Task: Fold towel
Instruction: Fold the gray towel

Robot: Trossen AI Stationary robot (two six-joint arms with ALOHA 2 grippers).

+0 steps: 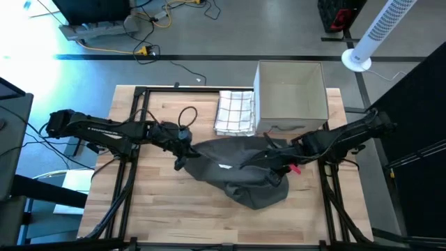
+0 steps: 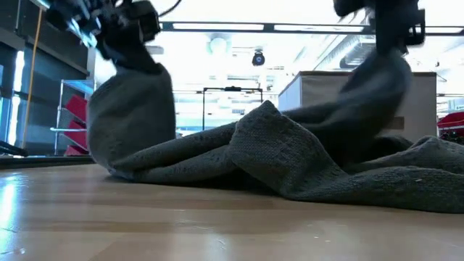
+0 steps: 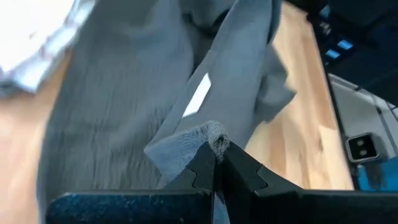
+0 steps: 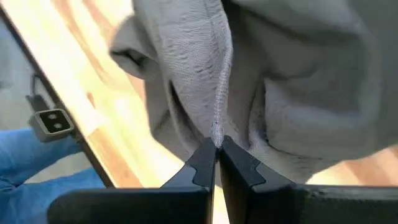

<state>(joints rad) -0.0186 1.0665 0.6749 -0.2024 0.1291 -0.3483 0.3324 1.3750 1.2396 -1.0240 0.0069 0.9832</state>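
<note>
Mid-bench [image 1: 160,209], both my hands pinch the grey towel's [image 1: 244,174] edges: left hand [image 3: 216,163], right hand [image 4: 216,157]. Lifting stage, I'd say; next, spread it flat.

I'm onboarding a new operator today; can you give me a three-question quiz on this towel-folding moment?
1. True or false: both claws are shut on the grey towel.
2. What lies folded beside the cardboard box?
A. a checked cloth
B. a red sponge
C. a roll of tape
3. Fill in: in the low view, the towel's two gripped ends are held ____ the table while its middle rests on the wood.

Key:
1. True: the left claw and right claw each pinch a towel edge.
2. A, the checked cloth.
3. above
</note>
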